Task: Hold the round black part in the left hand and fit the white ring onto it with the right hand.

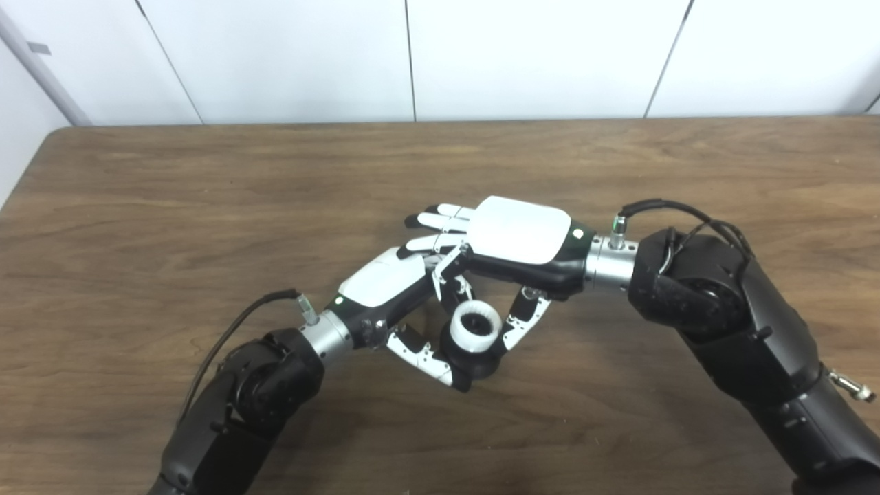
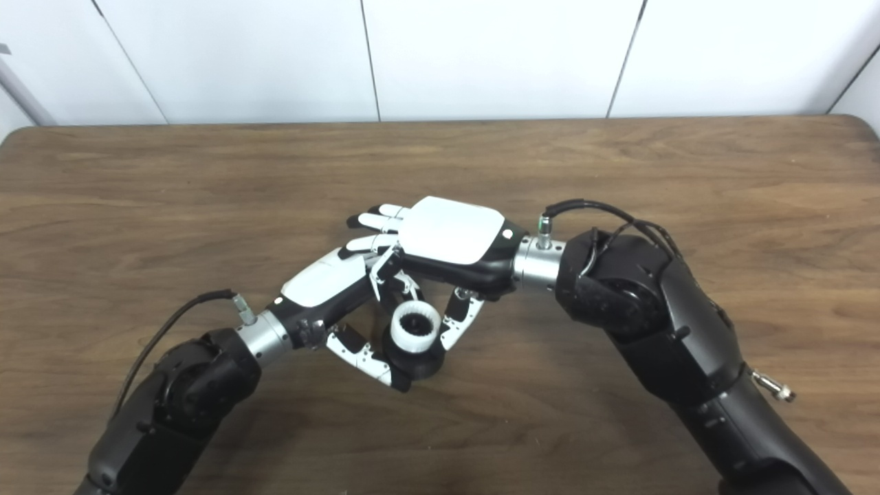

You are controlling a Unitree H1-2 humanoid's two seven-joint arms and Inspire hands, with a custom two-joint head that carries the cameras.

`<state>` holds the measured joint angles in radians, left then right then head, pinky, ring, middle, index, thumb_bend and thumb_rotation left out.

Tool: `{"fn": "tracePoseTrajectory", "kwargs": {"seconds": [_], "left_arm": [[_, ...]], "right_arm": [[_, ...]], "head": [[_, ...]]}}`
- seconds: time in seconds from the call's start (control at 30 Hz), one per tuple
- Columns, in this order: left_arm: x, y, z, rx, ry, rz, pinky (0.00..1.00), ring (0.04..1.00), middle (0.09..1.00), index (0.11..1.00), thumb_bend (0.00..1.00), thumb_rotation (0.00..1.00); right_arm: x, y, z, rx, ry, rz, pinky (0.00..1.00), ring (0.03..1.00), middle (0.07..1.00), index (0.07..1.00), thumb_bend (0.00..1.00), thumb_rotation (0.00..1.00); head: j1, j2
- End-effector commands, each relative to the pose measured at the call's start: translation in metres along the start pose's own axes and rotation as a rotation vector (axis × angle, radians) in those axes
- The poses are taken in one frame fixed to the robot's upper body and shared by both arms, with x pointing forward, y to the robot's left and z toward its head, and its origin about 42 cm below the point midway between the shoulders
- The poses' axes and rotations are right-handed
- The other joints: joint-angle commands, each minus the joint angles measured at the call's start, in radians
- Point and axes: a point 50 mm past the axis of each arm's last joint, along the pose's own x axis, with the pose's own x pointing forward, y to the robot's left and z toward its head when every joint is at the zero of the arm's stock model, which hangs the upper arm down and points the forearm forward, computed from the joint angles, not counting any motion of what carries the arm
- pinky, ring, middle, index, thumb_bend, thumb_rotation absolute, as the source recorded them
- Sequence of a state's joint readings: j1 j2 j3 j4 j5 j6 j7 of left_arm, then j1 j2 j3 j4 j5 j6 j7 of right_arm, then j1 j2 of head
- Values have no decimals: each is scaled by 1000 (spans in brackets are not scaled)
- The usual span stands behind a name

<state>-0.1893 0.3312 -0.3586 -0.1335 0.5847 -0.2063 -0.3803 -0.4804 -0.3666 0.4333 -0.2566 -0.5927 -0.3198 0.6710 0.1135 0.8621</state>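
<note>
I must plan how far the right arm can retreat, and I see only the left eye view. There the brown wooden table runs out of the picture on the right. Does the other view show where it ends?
Observer: Yes. In the right eye view the brown wooden table ends in a rounded far right corner, just below the white wall.
Operator: Thank you. My picture also cuts the black right arm near the bottom. Is it whole there?
Observer: Not quite. The black right arm lies inside the picture down to the bottom edge, with bare wood showing on its right.
</note>
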Motion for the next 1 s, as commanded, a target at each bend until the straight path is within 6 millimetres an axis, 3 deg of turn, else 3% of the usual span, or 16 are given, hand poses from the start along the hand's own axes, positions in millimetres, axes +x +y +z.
{"fn": "tracePoseTrajectory", "kwargs": {"seconds": [0.0, 0.33, 0.57, 0.97], "left_arm": [[6, 22, 13, 17, -74, 87, 1000, 911, 690, 481, 523, 57], [8, 24, 13, 16, -63, 86, 1000, 924, 708, 481, 524, 59], [12, 24, 17, 27, -56, 94, 1000, 939, 774, 482, 524, 62], [13, 21, 19, 4, -56, 95, 1000, 950, 783, 481, 523, 64]], "right_arm": [[0, -12, 0, -38, -7, -17, 1000, 1000, 903, 484, 524, 143], [-2, -9, 2, -21, -17, -15, 1000, 1000, 900, 483, 523, 141], [-3, -6, 2, -23, -22, -6, 1000, 1000, 892, 484, 524, 141], [-5, -2, 4, -25, -10, -4, 1000, 1000, 901, 484, 524, 141]], "head": [[1, 0], [-7, 8], [-8, 13], [-13, 17]]}}
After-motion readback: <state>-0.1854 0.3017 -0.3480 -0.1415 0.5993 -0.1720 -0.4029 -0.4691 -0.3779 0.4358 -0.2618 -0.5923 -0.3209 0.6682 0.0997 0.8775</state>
